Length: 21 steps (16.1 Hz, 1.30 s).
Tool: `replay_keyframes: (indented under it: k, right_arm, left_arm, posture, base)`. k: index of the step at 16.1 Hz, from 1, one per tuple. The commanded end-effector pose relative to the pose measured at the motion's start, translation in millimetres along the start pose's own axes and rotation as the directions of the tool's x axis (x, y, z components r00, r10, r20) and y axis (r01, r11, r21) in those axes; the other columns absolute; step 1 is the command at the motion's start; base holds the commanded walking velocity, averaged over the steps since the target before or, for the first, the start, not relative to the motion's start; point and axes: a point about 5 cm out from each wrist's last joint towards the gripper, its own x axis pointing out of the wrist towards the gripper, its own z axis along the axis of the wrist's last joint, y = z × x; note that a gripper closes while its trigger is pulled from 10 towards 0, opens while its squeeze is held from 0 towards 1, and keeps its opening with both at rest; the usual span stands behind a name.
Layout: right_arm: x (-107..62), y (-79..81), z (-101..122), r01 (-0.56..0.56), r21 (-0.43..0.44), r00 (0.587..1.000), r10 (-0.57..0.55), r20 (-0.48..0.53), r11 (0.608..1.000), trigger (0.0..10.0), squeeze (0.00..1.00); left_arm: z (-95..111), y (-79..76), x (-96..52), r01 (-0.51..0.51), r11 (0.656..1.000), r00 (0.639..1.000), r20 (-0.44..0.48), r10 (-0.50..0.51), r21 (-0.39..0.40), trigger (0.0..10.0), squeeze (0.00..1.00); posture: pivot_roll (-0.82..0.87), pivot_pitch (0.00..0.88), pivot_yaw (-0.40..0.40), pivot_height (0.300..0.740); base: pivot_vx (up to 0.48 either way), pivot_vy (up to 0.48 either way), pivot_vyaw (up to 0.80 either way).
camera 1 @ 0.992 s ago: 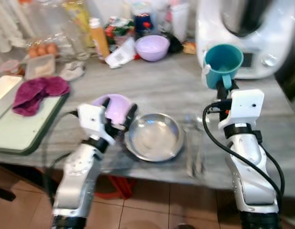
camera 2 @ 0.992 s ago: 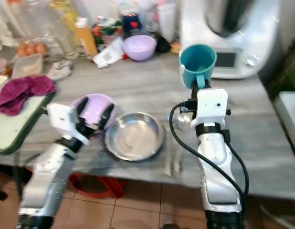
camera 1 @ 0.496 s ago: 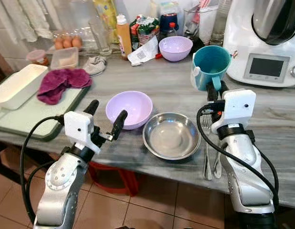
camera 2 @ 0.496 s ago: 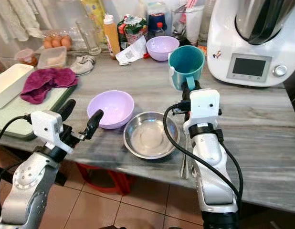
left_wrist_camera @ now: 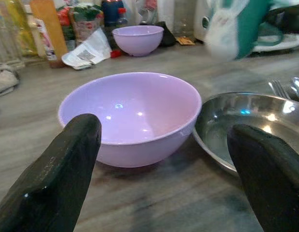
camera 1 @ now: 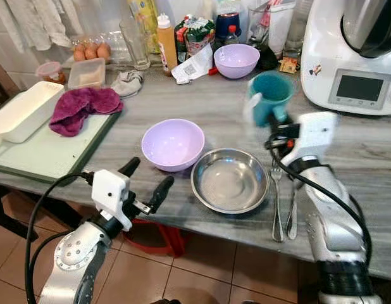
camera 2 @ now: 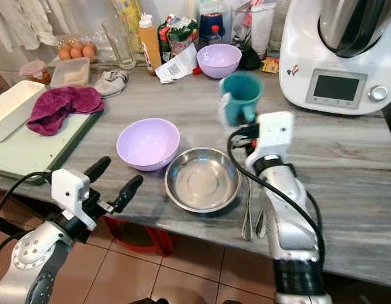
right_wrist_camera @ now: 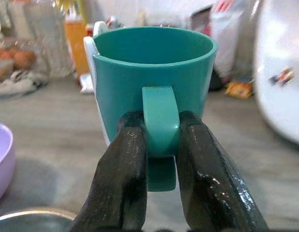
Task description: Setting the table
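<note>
My right gripper [right_wrist_camera: 161,145] is shut on the handle of a teal cup [camera 1: 269,95], held upright above the grey counter, just behind a fork [camera 1: 276,202] and spoon [camera 1: 291,209]. A steel bowl [camera 1: 229,180] sits left of the cutlery, with a lilac bowl [camera 1: 173,143] beside it. My left gripper [camera 1: 147,180] is open at the counter's front edge, in front of the lilac bowl [left_wrist_camera: 130,113] and not touching it.
A white kitchen machine [camera 1: 357,54] stands at the back right. A second lilac bowl [camera 1: 232,60], bottles, a glass and egg boxes crowd the back. At the left lie a green tray [camera 1: 47,149], a purple cloth [camera 1: 81,106] and a white dish [camera 1: 21,111].
My left gripper has drawn back from the lilac bowl toward the counter's front edge. The right gripper has shifted the teal cup slightly left, and it looks blurred.
</note>
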Motion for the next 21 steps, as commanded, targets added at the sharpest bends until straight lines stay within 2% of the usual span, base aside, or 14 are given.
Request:
replay_keyframes:
  k: [1,6,10,11,21]
  right_arm:
    - [2.0,-0.5,-2.6,-0.021,0.016,1.0,0.022,-0.018,1.0,10.0,0.0]
    - [2.2,2.3,-18.2,-0.098,0.044,0.993,0.101,-0.067,0.994,10.0,0.0]
    - [-1.2,3.7,-27.2,-0.117,0.053,0.988,0.122,-0.091,0.992,10.0,0.0]
    - [-2.5,4.1,-28.9,-0.12,0.061,0.988,0.125,-0.095,0.991,10.0,1.0]
    - [-4.8,3.7,-26.1,-0.109,0.034,0.992,0.111,-0.068,0.993,10.0,1.0]
  left_arm:
    - [-2.1,2.3,-4.8,0.002,1.0,1.0,-0.019,-0.001,0.01,10.0,0.0]
    - [-7.0,3.2,-7.0,0.023,1.0,0.999,-0.033,-0.023,0.004,10.0,0.0]
    - [-15.4,4.0,-9.5,0.036,0.999,0.998,-0.048,-0.036,-0.007,10.0,0.0]
    - [-18.9,4.3,-10.5,0.04,0.999,0.998,-0.055,-0.04,-0.013,10.0,0.0]
    - [-23.1,4.4,-9.3,0.042,0.999,0.998,-0.048,-0.043,-0.017,10.0,0.0]
  posture:
    - [-0.13,0.165,0.079,0.74]
    - [-0.13,0.17,0.083,0.74]
    - [-0.13,0.169,0.083,0.74]
    - [-0.13,0.169,0.082,0.74]
    - [-0.14,0.164,0.085,0.74]
  base:
    - [0.0,0.0,0.0]
    - [0.0,0.0,0.0]
    - [0.0,0.0,0.0]
    - [0.0,0.0,0.0]
    - [0.0,0.0,0.0]
